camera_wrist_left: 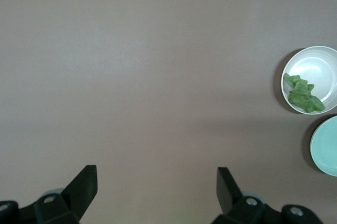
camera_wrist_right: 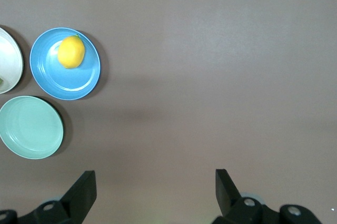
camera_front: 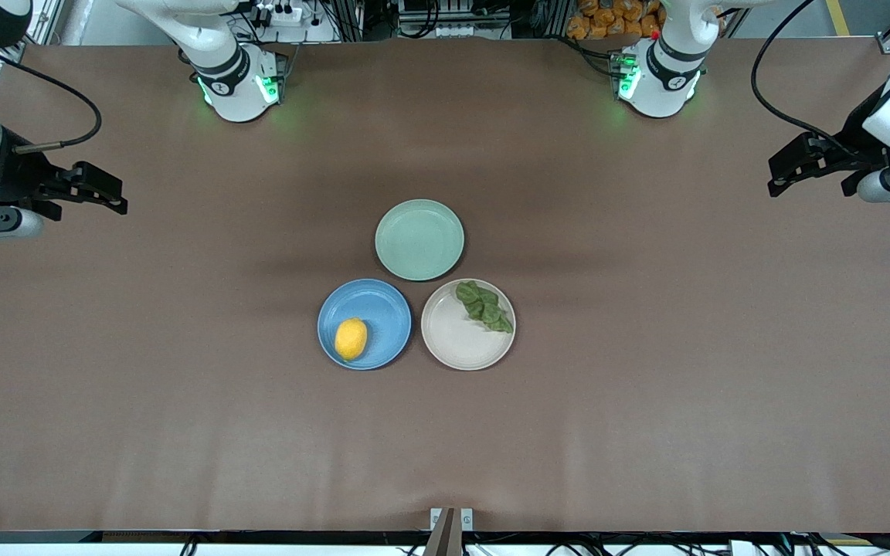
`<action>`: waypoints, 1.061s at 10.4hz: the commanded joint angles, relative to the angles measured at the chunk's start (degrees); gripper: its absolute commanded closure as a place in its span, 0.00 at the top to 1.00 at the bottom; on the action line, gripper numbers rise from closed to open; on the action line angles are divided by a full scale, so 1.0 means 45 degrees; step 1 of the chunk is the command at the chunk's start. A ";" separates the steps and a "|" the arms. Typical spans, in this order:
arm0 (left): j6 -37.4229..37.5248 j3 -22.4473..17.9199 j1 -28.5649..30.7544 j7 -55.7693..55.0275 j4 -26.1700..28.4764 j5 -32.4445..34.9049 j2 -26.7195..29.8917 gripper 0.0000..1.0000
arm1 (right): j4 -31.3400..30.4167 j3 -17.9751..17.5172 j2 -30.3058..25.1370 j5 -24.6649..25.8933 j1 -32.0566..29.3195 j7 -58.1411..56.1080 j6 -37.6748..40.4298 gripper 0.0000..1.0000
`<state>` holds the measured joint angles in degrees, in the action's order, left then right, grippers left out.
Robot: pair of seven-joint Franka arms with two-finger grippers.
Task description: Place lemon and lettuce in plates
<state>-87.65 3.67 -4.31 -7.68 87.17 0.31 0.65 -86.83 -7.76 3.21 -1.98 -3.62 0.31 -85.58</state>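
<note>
The yellow lemon lies in the blue plate at the table's middle; both also show in the right wrist view, lemon in blue plate. The green lettuce lies in the beige-white plate, toward its rim; it shows in the left wrist view too, lettuce in plate. My left gripper is open and empty, up over the left arm's end of the table. My right gripper is open and empty over the right arm's end.
An empty pale green plate sits just farther from the front camera than the other two, touching close to both. It shows in the left wrist view and the right wrist view. Bare brown table surrounds the plates.
</note>
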 commanded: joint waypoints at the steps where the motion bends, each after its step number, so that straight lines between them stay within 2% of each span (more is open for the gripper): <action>1: 0.0004 -0.0035 0.0078 0.0378 -0.0035 -0.0283 0.0089 1.00 | -0.0295 -0.0150 -0.0283 0.0128 -0.0230 -0.0226 -0.0026 1.00; 11: 0.0043 0.0004 0.0039 0.0339 -0.0015 -0.0030 0.0070 1.00 | -0.0295 -0.0150 -0.0264 0.0050 -0.0348 -0.0400 -0.0006 1.00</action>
<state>-87.64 3.68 -4.33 -7.68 87.17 0.30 0.65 -86.86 -7.74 3.21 -1.98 -4.02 0.06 -85.53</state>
